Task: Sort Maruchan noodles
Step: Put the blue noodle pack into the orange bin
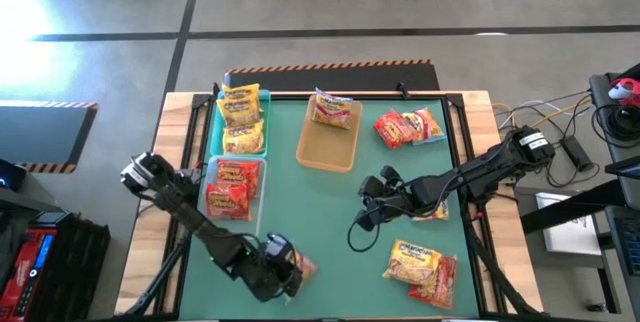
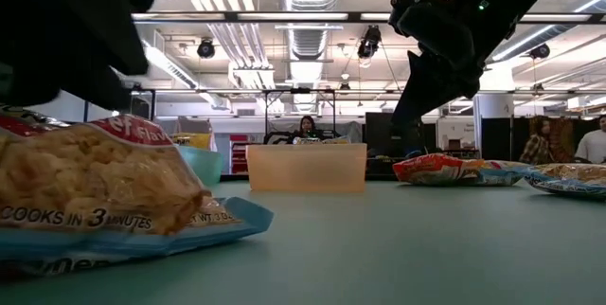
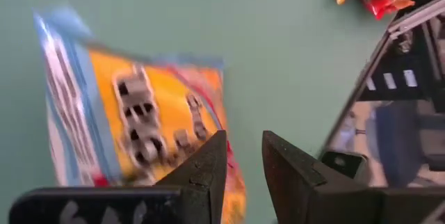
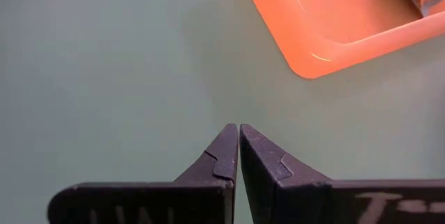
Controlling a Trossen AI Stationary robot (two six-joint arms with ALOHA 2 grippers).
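The left tool [image 1: 285, 274] hangs at the near edge of the worktop [image 1: 330, 222], its fingers a little apart and holding nothing. A yellow noodle packet [image 3: 139, 123] lies just beside it, nearer this arm. Farther off, the right tool [image 1: 368, 212] is closed and empty, near the tan tray [image 1: 330, 132].

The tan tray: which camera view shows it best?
The high view shows the tan tray best: its whole outline from above, with one noodle packet at its far end. The low view shows only its side wall. The right wrist view shows one corner. The left wrist view misses it.
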